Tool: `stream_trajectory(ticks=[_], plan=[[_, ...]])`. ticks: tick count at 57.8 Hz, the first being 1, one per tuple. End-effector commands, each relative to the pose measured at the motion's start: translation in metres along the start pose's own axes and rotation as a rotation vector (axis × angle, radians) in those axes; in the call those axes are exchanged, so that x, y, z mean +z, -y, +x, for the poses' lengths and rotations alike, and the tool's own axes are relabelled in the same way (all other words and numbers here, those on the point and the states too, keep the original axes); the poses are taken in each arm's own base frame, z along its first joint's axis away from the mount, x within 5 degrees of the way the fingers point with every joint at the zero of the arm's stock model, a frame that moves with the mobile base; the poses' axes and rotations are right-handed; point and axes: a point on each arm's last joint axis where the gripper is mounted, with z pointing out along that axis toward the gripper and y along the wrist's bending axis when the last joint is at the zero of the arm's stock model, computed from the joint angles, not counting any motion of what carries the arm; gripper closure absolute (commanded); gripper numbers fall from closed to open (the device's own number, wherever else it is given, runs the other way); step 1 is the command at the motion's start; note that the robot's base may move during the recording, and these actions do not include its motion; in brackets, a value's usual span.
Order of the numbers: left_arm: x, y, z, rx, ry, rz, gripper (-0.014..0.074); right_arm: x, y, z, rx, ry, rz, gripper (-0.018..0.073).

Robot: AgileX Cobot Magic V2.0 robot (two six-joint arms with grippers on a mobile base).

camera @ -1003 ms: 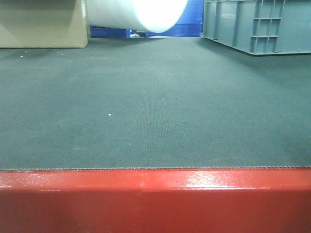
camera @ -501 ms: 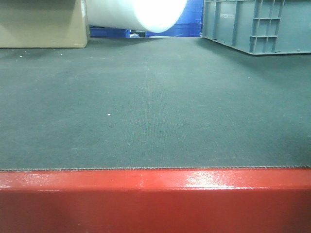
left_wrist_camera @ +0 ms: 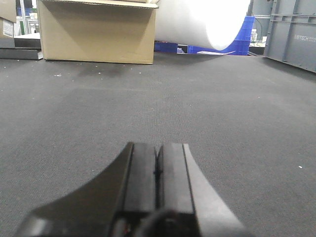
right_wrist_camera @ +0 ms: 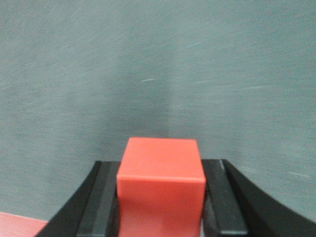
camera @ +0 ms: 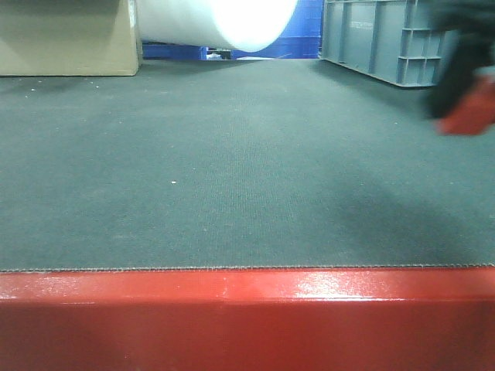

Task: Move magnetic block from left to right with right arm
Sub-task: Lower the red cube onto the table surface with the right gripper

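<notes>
Right wrist view: right gripper (right_wrist_camera: 161, 197) jaws pinching magnetic block (right_wrist_camera: 161, 170); left gripper (left_wrist_camera: 157, 170) jaws pressed together.

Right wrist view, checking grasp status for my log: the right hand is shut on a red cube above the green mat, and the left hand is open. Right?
One error: the left hand is shut, fingers pressed together in the left wrist view. The right hand does clamp the red cube above the green mat.

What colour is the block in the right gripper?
Red, plain matte: the magnetic block, clearest in the right wrist view.
</notes>
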Motion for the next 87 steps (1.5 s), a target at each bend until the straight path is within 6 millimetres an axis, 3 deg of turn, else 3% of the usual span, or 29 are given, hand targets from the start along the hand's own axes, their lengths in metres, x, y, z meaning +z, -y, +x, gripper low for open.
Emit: stream_trajectory(ticks=[1, 8, 26, 42, 66, 71, 77, 87], plan=[[-0.001, 0.0, -0.005, -0.014, 0.086, 0.001, 0.0713, 0.004, -0.022, -0.026, 0.024, 0.022, -0.024, 0.026], [-0.001, 0.0, -0.005, -0.014, 0.086, 0.001, 0.0713, 0.032, -0.049, -0.038, 0.027, -0.11, -0.001, 0.026], [-0.001, 0.0, -0.005, -0.014, 0.086, 0.001, 0.0713, 0.083, -0.111, -0.065, -0.016, -0.345, 0.064, 0.026], [-0.001, 0.0, -0.005, -0.014, 0.086, 0.001, 0.0713, 0.11, -0.152, -0.075, -0.039, -0.43, 0.043, 0.026], [-0.001, 0.0, -0.005, -0.014, 0.086, 0.001, 0.0713, 0.12, -0.159, -0.073, 0.048, -0.436, 0.046, 0.0245], [-0.001, 0.0, -0.005, -0.014, 0.086, 0.001, 0.0713, 0.12, -0.159, -0.073, 0.045, -0.433, 0.049, 0.0165], [-0.001, 0.0, -0.005, -0.014, 0.086, 0.001, 0.0713, 0.119, -0.159, -0.073, 0.04, -0.424, 0.054, -0.0001], [-0.001, 0.0, -0.005, -0.014, 0.086, 0.001, 0.0713, 0.107, -0.159, -0.079, 0.044, -0.394, 0.034, -0.0032]])
